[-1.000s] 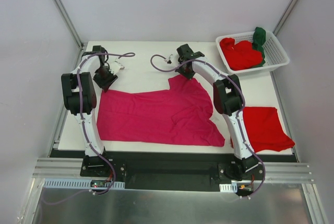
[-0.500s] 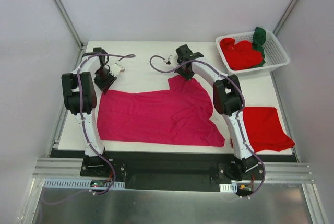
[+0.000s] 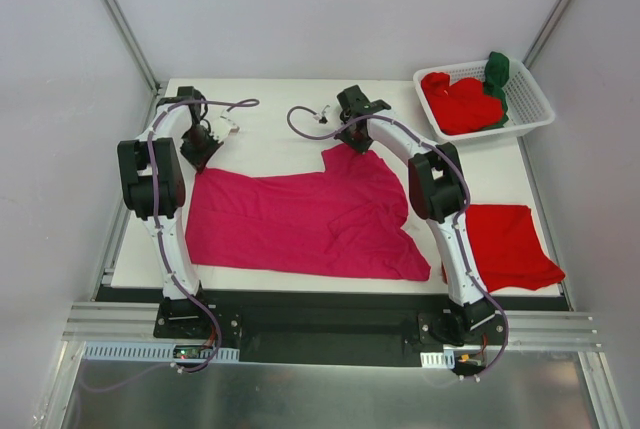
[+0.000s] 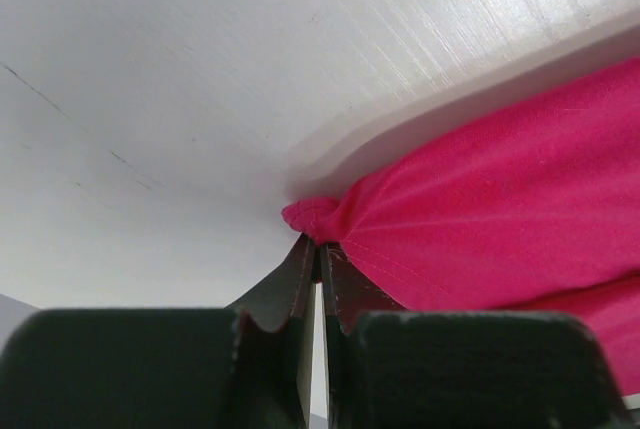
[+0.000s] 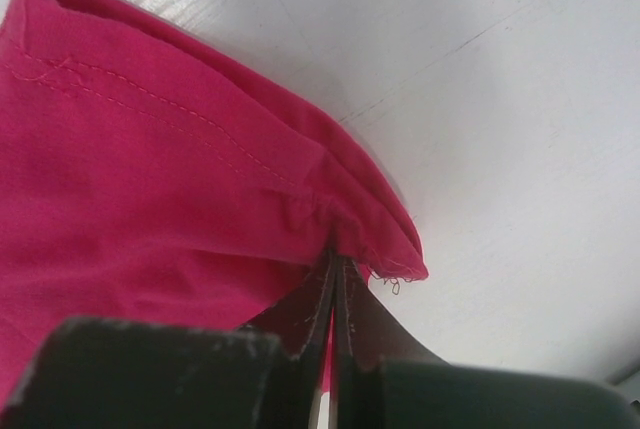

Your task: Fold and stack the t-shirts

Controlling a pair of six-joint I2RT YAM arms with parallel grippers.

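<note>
Your left gripper (image 4: pixel 318 247) is squeezed shut on one corner of the pink t-shirt (image 4: pixel 500 209). Your right gripper (image 5: pixel 335 261) is pinched shut on another corner. From both grippers the shirt spreads flat on the table (image 3: pixel 270 144), stretching back behind them. A folded red t-shirt (image 3: pixel 510 244) lies well right of the right gripper. The basket (image 3: pixel 535 101), also off to its right, holds red shirts (image 3: pixel 460 104) and a green shirt (image 3: pixel 497 73).

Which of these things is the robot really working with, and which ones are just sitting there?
For the job:
- magenta t-shirt, spread out flat
- red t-shirt, lying at the near right
- heap of red t-shirts and dark green t-shirt, far right

Just sitting there:
- white slotted basket, holding that heap
- white table under it all
</note>
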